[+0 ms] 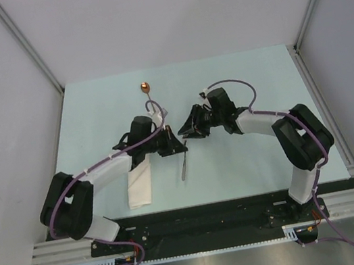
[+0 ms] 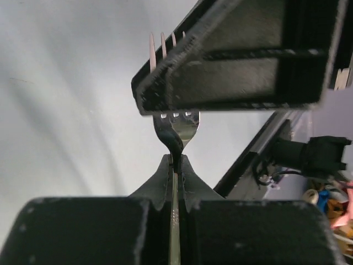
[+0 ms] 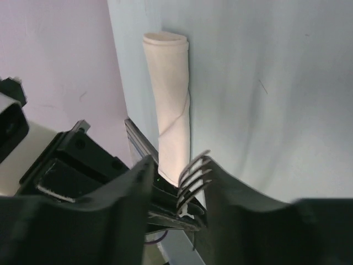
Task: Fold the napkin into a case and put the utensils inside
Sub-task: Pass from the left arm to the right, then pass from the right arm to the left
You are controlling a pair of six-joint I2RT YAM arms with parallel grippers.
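The left claw (image 2: pixel 175 160) is clamped on the neck of the silver fork (image 2: pixel 176 130), just below the tines. The right claw (image 3: pixel 179 165) meets it at mid-bench with its fingers apart on either side of the tines, a gap showing on one side. The folded napkin case (image 3: pixel 168 99) lies on the pale bench (image 1: pixel 242 73) beside the left arm, and the copper-bowled spoon (image 1: pixel 146 87) lies well apart towards the far edge.

The left arm (image 1: pixel 102 173) and the right arm (image 1: pixel 264 120) bend in toward each other, and the left hand (image 2: pixel 175 168), squeezed tight on the handle of the fork (image 2: pixel 177 131), sits tip to tip with the right hand (image 3: pixel 179 171), whose two fingers stand apart on either side of the prongs.
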